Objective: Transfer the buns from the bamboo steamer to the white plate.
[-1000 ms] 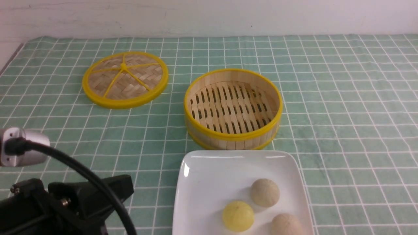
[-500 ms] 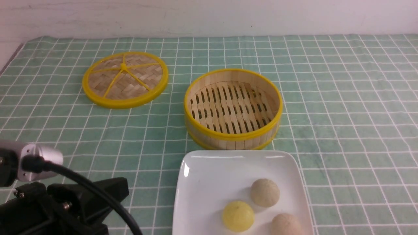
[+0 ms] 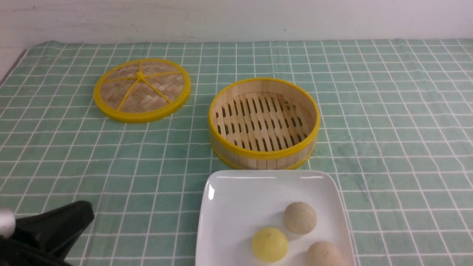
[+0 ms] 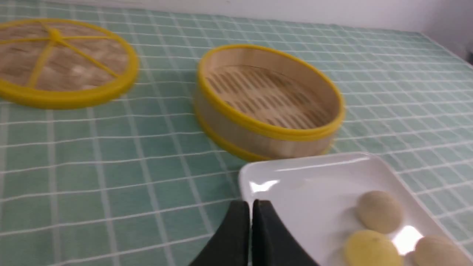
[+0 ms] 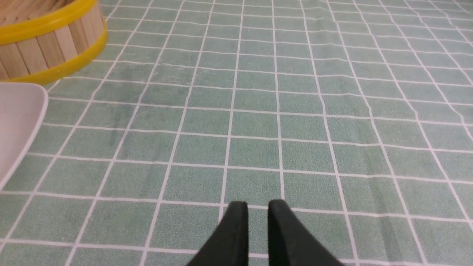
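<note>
The bamboo steamer (image 3: 263, 159) stands on the cloth with nothing on its slatted floor. In front of it lies the white plate (image 3: 240, 199). On the plate rest the buns: a yellow one (image 3: 269, 244), a beige one (image 3: 299, 217) and a second beige one (image 3: 323, 254) at the picture's edge. My left gripper (image 4: 252, 207) is shut and holds nothing; its tips hover over bare cloth, well to the left of the plate (image 4: 314, 184). In the front view it shows as a black shape (image 3: 83, 218) at the bottom left. My right gripper (image 5: 258, 205) hangs over bare cloth, right of the plate (image 5: 18, 122), jaws slightly apart and empty.
The flat woven lid (image 3: 142, 89) with yellow rim and spokes lies at the back left, apart from the steamer. A green checked cloth (image 3: 388, 129) covers the table up to the white back wall. The steamer's wall (image 5: 48, 48) shows in a corner of the right wrist view.
My left arm has drawn back toward the bottom left of the front view; its silver camera still shows in part at the left edge, but its cable has dropped out of sight. The buns, plate, steamer and lid have not moved.
</note>
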